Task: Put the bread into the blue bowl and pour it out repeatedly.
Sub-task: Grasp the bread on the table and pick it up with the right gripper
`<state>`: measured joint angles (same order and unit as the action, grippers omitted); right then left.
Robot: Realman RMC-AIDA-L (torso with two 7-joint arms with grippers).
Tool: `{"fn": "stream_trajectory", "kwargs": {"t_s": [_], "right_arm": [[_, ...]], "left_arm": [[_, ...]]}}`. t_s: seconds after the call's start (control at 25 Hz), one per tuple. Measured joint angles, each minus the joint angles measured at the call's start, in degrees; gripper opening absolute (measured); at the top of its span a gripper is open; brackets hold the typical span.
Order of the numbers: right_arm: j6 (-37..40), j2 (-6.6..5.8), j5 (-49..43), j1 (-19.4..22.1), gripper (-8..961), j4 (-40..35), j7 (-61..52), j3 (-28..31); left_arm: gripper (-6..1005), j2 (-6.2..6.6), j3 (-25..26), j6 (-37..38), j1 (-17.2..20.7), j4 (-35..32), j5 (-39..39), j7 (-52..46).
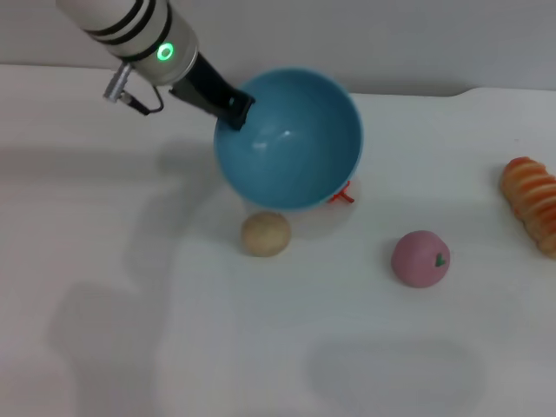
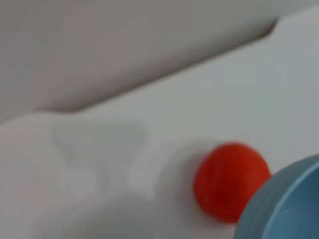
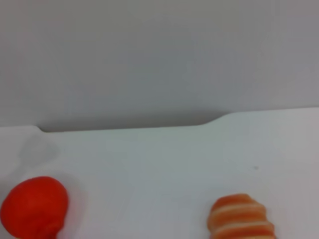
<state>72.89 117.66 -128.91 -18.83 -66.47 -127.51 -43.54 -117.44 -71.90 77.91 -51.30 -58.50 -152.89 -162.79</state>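
The blue bowl (image 1: pixel 291 143) hangs tilted above the table, its opening turned toward me and nothing inside it. My left gripper (image 1: pixel 234 111) reaches in from the upper left and is shut on the bowl's rim. A piece of the bowl's outer wall (image 2: pixel 289 204) shows in the left wrist view. The bread (image 1: pixel 532 198), a golden-orange loaf with pale ridges, lies on the table at the far right, well apart from the bowl; its end (image 3: pixel 241 218) also appears in the right wrist view. My right gripper is out of view.
A beige ball (image 1: pixel 265 234) lies just in front of the bowl. To its right sits a pink round toy (image 1: pixel 420 258). A red round toy (image 2: pixel 229 180) rests behind the bowl, mostly hidden in the head view. The table's back edge (image 3: pixel 124 128) meets a grey wall.
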Motion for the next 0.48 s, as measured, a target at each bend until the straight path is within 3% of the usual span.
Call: {"fn": "stream_trajectory", "kwargs": {"t_s": [0.12,0.48], "right_arm": [[0.7,-0.87,-5.4,-2.0,568,1.5,-2.6,0.9],[-4.6,-0.58,-9.9,-5.2,567,7.9,-2.8,0.6]], "left_arm": [[6,0.09,0.0,4.5,0.3,-1.0,-0.2,0.1],[12,-0.12,-0.4,7.3,0.3,-1.1,-3.8,0.2]]}}
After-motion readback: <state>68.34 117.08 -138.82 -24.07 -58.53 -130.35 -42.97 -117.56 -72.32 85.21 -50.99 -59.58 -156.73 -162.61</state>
